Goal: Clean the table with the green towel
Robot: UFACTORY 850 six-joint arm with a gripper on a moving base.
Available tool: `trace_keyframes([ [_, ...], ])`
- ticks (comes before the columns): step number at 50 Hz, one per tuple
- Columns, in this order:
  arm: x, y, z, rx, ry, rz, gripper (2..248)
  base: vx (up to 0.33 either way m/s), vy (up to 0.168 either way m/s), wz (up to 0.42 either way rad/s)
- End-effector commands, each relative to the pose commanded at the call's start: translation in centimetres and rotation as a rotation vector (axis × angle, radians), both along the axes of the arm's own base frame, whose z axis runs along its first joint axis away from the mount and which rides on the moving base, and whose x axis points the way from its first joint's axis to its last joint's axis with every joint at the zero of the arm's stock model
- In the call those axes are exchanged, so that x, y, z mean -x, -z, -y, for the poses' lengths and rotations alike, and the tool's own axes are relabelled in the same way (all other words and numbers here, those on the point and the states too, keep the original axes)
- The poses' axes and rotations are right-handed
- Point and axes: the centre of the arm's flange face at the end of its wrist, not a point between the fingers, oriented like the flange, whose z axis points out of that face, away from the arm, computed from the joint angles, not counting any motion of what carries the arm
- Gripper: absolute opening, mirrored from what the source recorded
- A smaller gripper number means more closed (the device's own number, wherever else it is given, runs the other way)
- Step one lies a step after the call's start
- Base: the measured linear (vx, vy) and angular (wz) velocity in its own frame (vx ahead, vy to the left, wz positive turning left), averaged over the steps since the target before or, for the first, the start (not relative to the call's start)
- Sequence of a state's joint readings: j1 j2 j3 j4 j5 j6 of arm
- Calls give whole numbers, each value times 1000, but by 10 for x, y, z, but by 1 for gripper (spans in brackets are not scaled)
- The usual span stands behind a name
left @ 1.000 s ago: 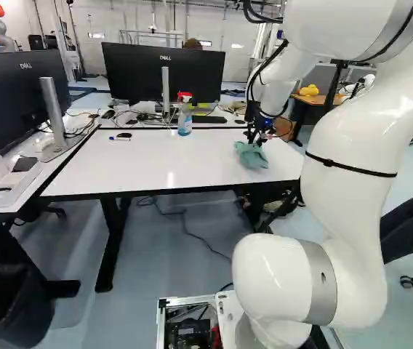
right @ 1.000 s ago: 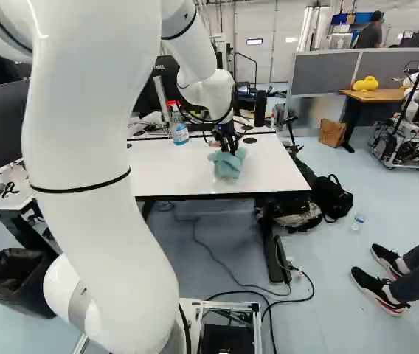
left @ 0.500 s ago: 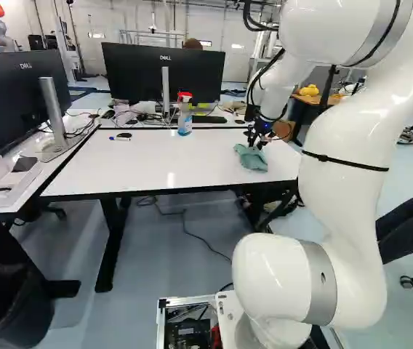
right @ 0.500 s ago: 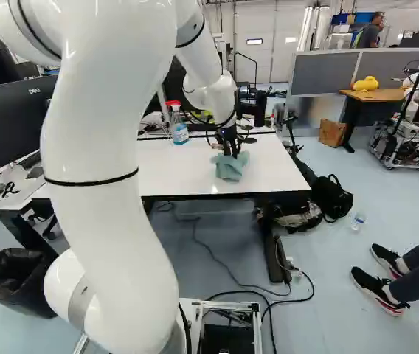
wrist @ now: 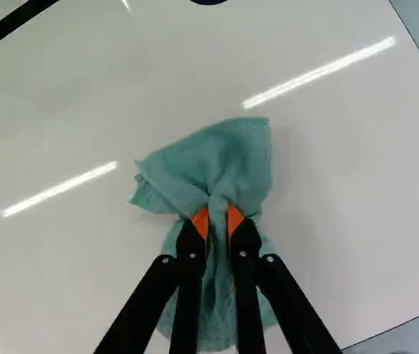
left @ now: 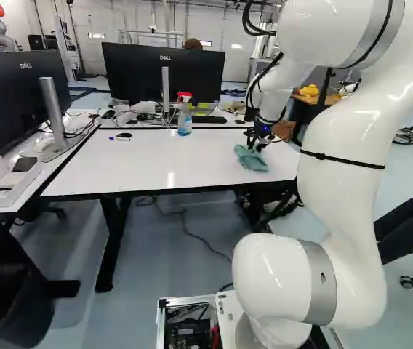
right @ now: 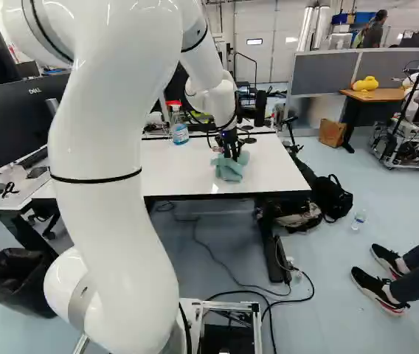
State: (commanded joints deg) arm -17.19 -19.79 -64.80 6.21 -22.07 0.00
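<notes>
Toward the right end of the white surface (left: pixel 155 160) in the left base view, we have the green towel (left: pixel 253 159) pinched in our gripper (right: pixel 231 155). Seen from the wrist, its jaws are clenched on a fold near the towel's middle, one orange pad (wrist: pixel 200 221) pressed to each side of it. Cloth spreads loosely ahead of the jaws and again underneath them (rather like a rumpled bow). Our white arm (left: pixel 345 196) reaches over the near edge to get there, bent high above its lowest joint.

Farther along the surface, near its far edge, we see a spray bottle (left: pixel 185 120) with a red top standing upright, well apart from the towel. A blue marker (left: pixel 120 139) lies farther left in the left base view, just beside a small dark object (left: pixel 124 135). Behind the spray bottle we make out a keyboard (left: pixel 209 119) and a black monitor (left: pixel 145 73). Beyond the towel, a round black disc (right: pixel 249 140) sits in the white top.

Down on the floor, at the left of the right base view, we have a black bin (right: pixel 18 280); past the surface's other end rests a black bag (right: pixel 333 200).
</notes>
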Motion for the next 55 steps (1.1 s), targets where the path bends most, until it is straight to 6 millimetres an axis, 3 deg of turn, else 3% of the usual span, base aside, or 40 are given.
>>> trace_keyframes([
  [12, 15, 0, 12, -2, 29, -6, 50, 0, 0, 0],
  [40, 66, -1, 11, -10, 59, -29, 50, 0, 0, 0],
  [55, 65, -1, 35, -9, 101, -25, 50, 0, 0, 0],
])
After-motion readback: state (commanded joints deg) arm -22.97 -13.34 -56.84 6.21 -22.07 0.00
